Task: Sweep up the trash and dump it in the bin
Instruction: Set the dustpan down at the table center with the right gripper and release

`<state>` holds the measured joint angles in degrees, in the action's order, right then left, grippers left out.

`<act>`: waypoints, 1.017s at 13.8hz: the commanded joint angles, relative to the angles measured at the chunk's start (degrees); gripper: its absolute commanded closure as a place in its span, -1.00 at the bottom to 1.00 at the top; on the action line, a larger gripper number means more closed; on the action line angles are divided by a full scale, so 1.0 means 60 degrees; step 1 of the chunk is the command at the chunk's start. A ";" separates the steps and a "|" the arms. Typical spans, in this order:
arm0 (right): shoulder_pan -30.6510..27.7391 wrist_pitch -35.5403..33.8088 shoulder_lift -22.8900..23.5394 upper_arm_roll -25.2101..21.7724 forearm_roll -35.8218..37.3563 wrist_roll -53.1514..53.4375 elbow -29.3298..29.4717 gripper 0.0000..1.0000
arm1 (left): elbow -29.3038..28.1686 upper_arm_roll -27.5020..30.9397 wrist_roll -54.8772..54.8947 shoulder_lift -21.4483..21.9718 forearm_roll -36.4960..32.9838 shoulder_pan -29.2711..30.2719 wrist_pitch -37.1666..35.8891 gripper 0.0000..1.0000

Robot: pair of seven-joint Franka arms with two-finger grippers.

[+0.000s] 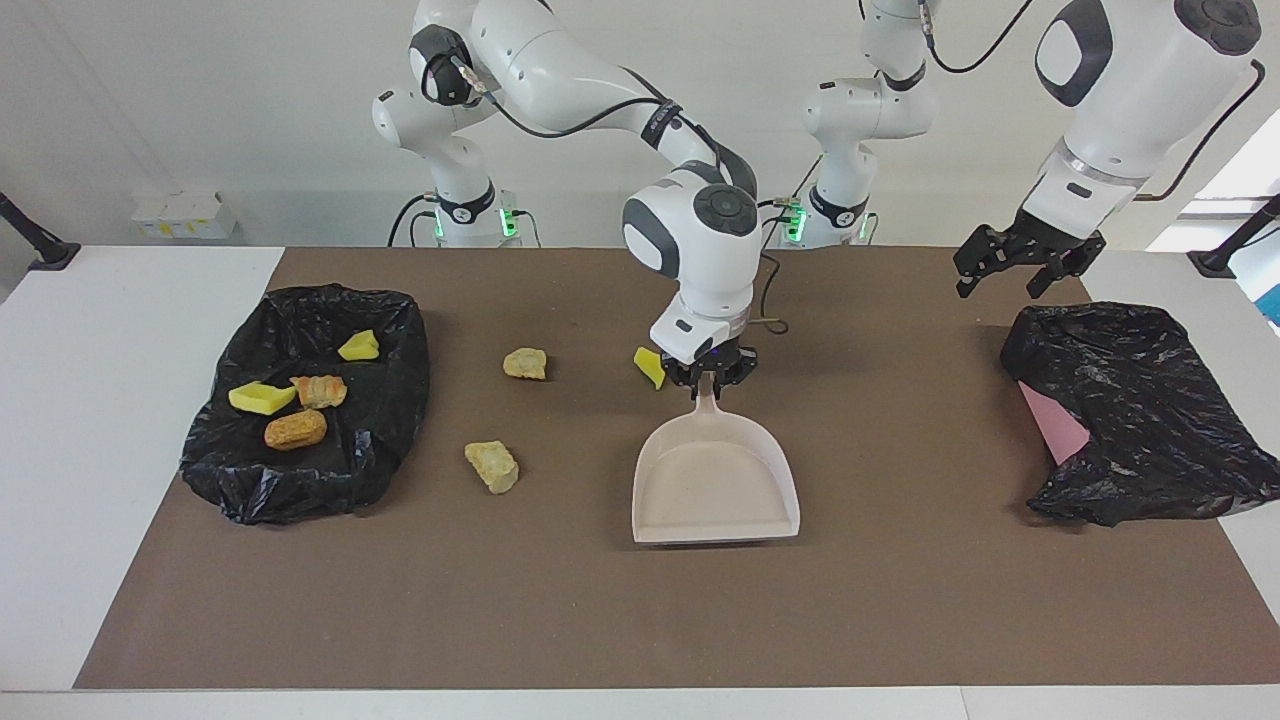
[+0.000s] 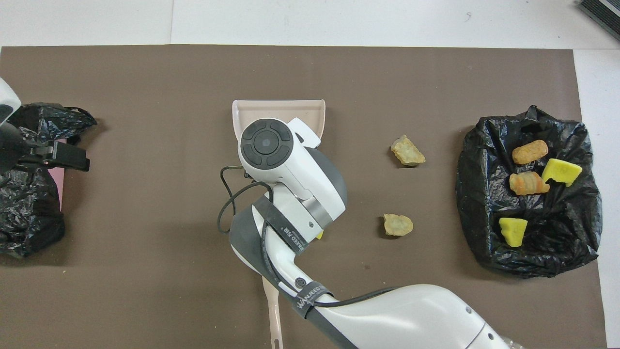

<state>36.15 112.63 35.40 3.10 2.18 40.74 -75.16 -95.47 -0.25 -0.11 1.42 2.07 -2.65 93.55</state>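
My right gripper (image 1: 712,379) is shut on the handle of the beige dustpan (image 1: 715,480). The pan sits level and low at the middle of the brown mat, its mouth turned away from the robots. A yellow sponge chunk (image 1: 650,366) lies just beside the gripper, toward the right arm's end. Two tan lumps (image 1: 525,363) (image 1: 492,466) lie on the mat between the pan and the bin (image 1: 380,330). This black-bagged bin holds two yellow chunks and two brown lumps. My left gripper (image 1: 998,288) waits open in the air, at the left arm's end.
A second crumpled black bag (image 1: 1140,410) with a pink sheet (image 1: 1058,425) under it lies below the left gripper. The beige brush handle (image 2: 272,310) shows near the robots' edge; my right arm hides its head.
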 commanded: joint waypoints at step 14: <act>0.0098 0.0419 -0.0055 -0.0034 -0.0672 0.0124 -0.0480 0.06 | 0.0092 -0.0062 0.0062 0.0042 -0.0184 0.0090 -0.0079 -1.00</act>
<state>36.59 114.89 36.54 2.99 -0.50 40.95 -76.90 -95.47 -0.25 -0.11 1.42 2.07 -2.65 93.55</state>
